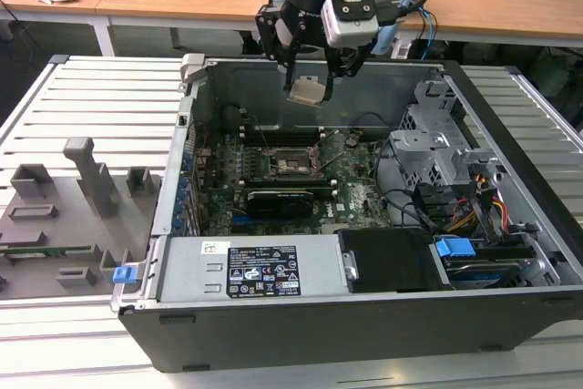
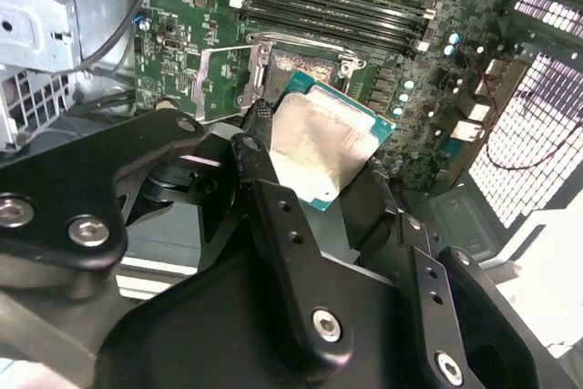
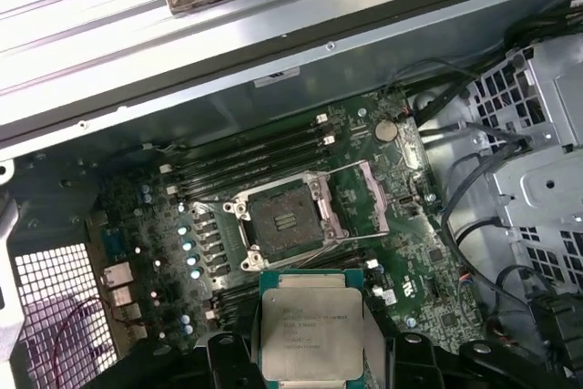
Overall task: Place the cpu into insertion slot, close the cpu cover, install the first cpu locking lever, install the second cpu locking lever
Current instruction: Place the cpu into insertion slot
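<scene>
1. The gripper (image 1: 310,81) is clamped on the cpu (image 1: 306,91), which hangs above the open case (image 1: 364,334).
2. In the first wrist view, the fingers (image 3: 228,357) press the cpu's opposite sides, and the picture's edge cuts off its near edge.
3. The slot (image 3: 282,220) lies bare on the green board, well apart from the cpu.
4. The cover (image 3: 375,190) stands swung open beside the slot.
5. In the second wrist view, the cpu hides part of the slot.
6. The locking levers are easy to make out.
</scene>
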Controlling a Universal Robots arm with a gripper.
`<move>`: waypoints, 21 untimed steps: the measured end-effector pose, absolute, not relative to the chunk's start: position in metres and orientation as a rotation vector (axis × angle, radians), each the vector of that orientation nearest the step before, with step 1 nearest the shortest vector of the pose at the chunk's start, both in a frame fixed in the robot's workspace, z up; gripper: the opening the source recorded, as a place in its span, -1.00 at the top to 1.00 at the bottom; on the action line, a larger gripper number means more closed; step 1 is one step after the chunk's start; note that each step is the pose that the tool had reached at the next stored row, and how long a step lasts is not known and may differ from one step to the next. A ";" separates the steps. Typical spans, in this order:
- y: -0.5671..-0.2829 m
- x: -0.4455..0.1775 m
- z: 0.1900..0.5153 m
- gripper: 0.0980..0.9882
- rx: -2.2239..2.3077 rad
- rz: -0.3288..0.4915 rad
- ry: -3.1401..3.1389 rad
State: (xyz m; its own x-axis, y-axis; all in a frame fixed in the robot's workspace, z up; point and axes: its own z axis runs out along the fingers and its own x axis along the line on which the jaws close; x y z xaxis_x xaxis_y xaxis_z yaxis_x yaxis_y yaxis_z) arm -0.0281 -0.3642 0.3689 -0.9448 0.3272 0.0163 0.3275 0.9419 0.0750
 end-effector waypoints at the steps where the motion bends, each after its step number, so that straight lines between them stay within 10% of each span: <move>1: -0.364 -0.028 0.369 0.00 -0.539 -0.120 -3.089; 21: -0.364 -0.028 0.366 0.00 -0.769 -0.119 -3.046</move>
